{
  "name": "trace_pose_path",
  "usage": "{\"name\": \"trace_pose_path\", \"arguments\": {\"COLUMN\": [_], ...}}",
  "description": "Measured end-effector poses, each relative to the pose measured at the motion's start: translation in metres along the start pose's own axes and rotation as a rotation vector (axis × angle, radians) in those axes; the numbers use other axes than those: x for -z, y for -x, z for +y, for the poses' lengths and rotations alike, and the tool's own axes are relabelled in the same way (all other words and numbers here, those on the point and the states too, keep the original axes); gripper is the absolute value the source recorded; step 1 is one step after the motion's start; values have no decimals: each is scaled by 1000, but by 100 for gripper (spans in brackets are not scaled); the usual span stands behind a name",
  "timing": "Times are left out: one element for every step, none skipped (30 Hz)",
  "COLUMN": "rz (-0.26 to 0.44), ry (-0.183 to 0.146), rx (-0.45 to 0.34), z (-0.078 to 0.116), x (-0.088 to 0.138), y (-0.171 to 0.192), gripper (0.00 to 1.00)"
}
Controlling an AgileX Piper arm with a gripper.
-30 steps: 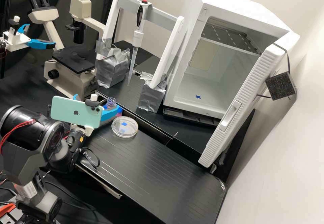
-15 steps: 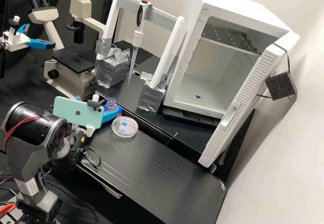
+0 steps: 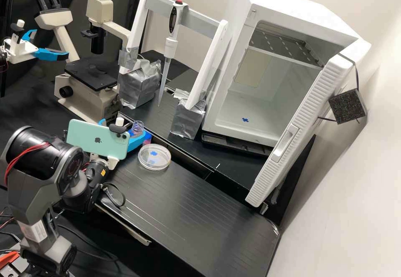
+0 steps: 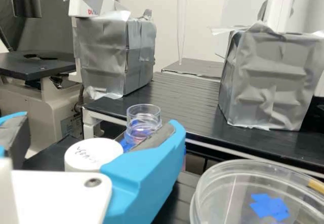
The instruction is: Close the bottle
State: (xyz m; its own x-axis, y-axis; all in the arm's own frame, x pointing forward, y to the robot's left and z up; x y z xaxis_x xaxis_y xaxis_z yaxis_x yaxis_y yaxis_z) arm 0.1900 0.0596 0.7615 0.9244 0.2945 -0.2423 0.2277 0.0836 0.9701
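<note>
Blue fingers [image 3: 136,142] closed | white cap [image 4: 89,152] (scribbled on) between them | bottle [image 4: 144,120] uncapped

White lid [image 4: 91,152] with black scrawl, mint-green phone [image 3: 98,140]

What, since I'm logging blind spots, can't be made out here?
Bottle, wrist view: lower body mostly behind a blue finger.
White cap, wrist view: underside behind the pincer; writing too small.
Pincer, high view: much of it behind the phone.
Petri dish, wrist view: partly cut off by the edge.
</note>
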Motion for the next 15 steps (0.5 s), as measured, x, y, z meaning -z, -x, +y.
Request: {"name": "trace_pose_path", "arguments": {"rz": [0, 1, 2, 2, 0, -1, 0, -2, -3, -3, -1, -2, -4, -5, -5], "ry": [-2, -4, -3, -3, -4, -4, -4, -4, -4, -5, -5, -5, -5, -5, -5], "rx": [-2, -3, -4, -4, -3, -1, -2, -3, -5, -5, -8, -6, -5, -3, -3], "z": [0, 1, 1, 1, 0, 0, 0, 0, 1, 1, 1, 1, 1, 0, 0], "x": [0, 0, 0, 0, 0, 0, 0, 0, 0, 0, 0, 0, 0, -1, -1], "y": [0, 0, 0, 0, 1, 1, 2, 2, 2, 3, 3, 3, 4, 4, 4], "gripper": [0, 0, 0, 0, 0, 0, 0, 0, 0, 0, 0, 0, 0, 0, 0]}}
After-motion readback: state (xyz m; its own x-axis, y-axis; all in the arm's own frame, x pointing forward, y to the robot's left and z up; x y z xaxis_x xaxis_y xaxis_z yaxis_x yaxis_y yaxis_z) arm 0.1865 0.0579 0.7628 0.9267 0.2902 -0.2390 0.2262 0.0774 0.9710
